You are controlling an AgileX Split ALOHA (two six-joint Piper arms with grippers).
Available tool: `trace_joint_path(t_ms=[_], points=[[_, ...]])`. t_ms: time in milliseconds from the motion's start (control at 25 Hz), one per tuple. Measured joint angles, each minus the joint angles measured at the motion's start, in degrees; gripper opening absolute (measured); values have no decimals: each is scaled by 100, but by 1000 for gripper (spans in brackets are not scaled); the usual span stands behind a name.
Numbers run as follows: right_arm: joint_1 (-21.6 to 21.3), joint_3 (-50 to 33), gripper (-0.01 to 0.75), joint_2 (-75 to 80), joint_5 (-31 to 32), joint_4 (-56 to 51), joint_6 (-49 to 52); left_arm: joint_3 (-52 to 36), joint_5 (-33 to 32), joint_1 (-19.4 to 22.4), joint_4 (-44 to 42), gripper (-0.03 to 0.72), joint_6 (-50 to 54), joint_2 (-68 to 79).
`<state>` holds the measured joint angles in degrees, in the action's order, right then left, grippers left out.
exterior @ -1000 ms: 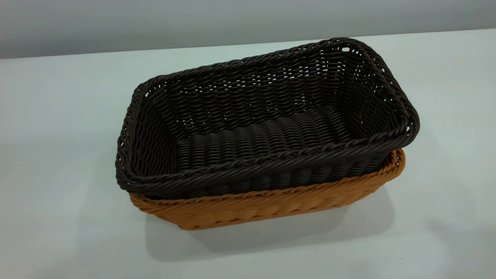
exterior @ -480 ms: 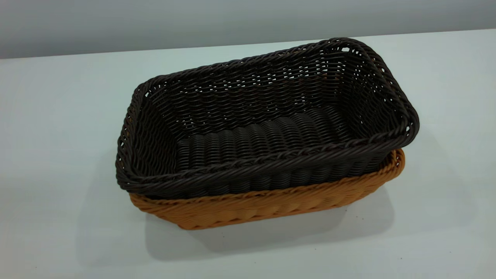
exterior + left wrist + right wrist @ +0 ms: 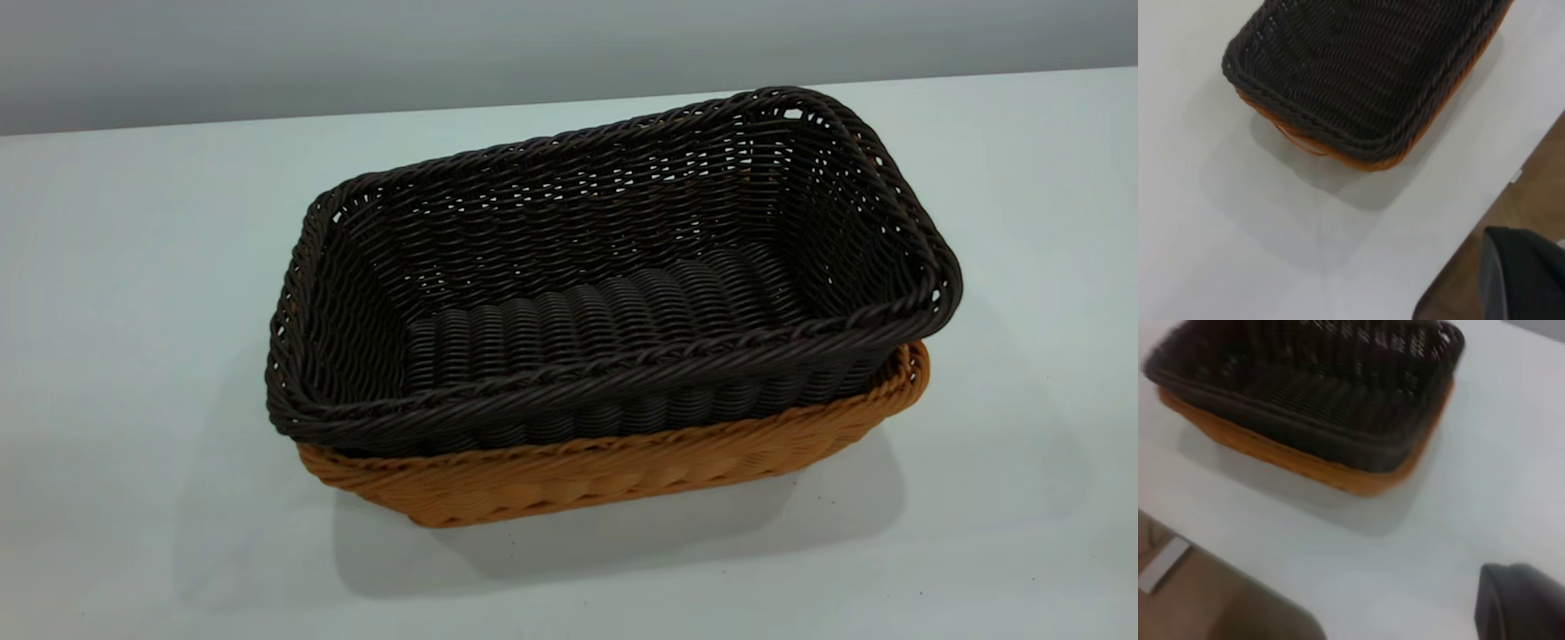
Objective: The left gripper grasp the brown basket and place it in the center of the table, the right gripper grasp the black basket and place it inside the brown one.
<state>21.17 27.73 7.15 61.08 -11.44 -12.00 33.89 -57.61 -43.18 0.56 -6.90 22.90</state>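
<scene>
The black basket [image 3: 613, 276], a very dark woven rectangle with a braided rim, sits nested inside the brown basket [image 3: 622, 467], whose orange-tan wall shows below it. Both rest at frame center on the white counter [image 3: 133, 311]. Neither gripper's fingers are visible; their state cannot be told.

— What of your body can be seen?

— Only little. In my left wrist view, one dark part [image 3: 1521, 273], black-grey with a rounded edge, shows at the corner. In my right wrist view there is a similar dark rounded part [image 3: 1519, 603].

— Any cables, screws, markings?

— I cannot tell.
</scene>
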Motion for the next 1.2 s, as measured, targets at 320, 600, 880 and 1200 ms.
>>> trace_joint_path(t_ms=[320, 600, 880, 1200], points=[[0, 10, 1, 5, -25, 313, 238, -179, -143, 0, 18, -1, -7, 5], [0, 16, 1, 5, -25, 127, 220, -396, -288, 0, 90, -1, 181, 5], [0, 16, 1, 9, -25, 127, 213, -671, -421, 0, 64, -1, 690, 5], [0, 16, 1, 11, -25, 122, 213, -827, -384, 0, 64, -1, 690, -205]])
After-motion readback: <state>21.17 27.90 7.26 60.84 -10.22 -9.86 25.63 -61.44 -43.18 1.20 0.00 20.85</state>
